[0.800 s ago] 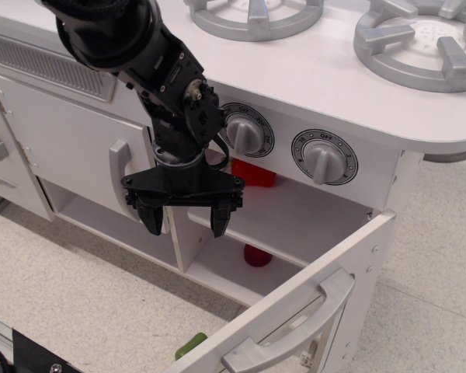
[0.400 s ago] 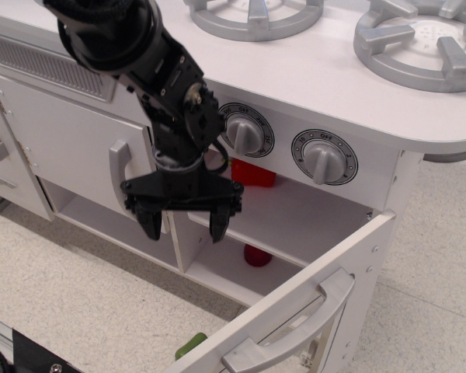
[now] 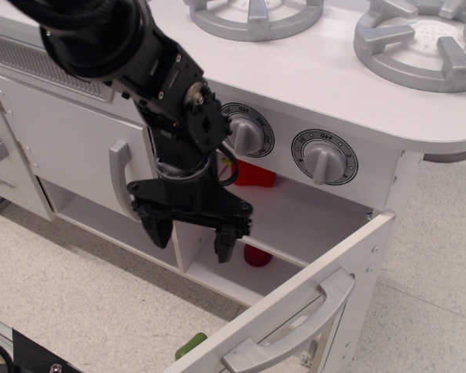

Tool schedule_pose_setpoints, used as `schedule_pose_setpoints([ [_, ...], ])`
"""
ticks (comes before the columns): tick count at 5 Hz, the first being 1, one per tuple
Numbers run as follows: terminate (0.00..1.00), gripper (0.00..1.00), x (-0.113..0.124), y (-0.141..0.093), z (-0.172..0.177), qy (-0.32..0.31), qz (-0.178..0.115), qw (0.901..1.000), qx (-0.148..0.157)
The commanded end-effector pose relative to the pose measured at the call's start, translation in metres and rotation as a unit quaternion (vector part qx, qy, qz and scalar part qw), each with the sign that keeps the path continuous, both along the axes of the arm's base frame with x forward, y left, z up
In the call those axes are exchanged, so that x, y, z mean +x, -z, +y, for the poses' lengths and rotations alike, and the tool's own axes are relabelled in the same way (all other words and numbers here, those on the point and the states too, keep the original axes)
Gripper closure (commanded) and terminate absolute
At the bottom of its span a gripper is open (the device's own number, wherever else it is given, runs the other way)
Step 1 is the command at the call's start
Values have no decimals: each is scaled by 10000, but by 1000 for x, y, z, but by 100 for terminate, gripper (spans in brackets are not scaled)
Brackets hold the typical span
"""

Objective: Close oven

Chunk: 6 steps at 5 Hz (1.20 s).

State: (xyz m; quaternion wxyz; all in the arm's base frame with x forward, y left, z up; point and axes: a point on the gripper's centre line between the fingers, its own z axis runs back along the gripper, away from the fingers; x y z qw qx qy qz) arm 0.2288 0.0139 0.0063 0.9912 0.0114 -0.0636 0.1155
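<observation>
oven (image 3: 295, 210) sits at centre-right of frame, cavity exposed under two grey dials (image 3: 324, 158). its door (image 3: 295, 307) is swung out toward 5 o'clock, hinged at the right, curved grey handle (image 3: 295, 326) facing the camera. red block (image 3: 252, 172) on the inner shelf, small red item (image 3: 256, 255) on the cavity floor below it.

tool (image 3: 193, 233) hangs at 9 o'clock of the cavity mouth, in front of the divider panel, fingers spread wide apart, nothing between them. right fingertip just beside the small red item; contact can't be told. not touching the door.

vs 0.4 s ago: tool has dropped lower and shifted slightly right, wrist tilted more, right finger now nearer the cavity floor. door unchanged.

cabinet door (image 3: 70, 144) with vertical grey handle at 9 o'clock of the tool. grey burners (image 3: 419, 39) on the white bench top at 1 o'clock. speckled beige floor (image 3: 78, 295) below; green object (image 3: 190, 344) peeks under the door edge at 6 o'clock.
</observation>
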Motion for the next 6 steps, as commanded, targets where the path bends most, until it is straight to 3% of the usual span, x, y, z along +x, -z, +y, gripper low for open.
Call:
schedule_pose_setpoints([
  [1, 0, 0, -16, -27, -22, 1095, -47, 9938, -201],
  [3, 0, 0, -33, -27, -41, 1706, 233, 9831, -628],
  [5, 0, 0, -54, -12, -53, 2112, 412, 9746, -624],
  [6, 0, 0, -57, -4, -54, 2131, 306, 9751, -525],
])
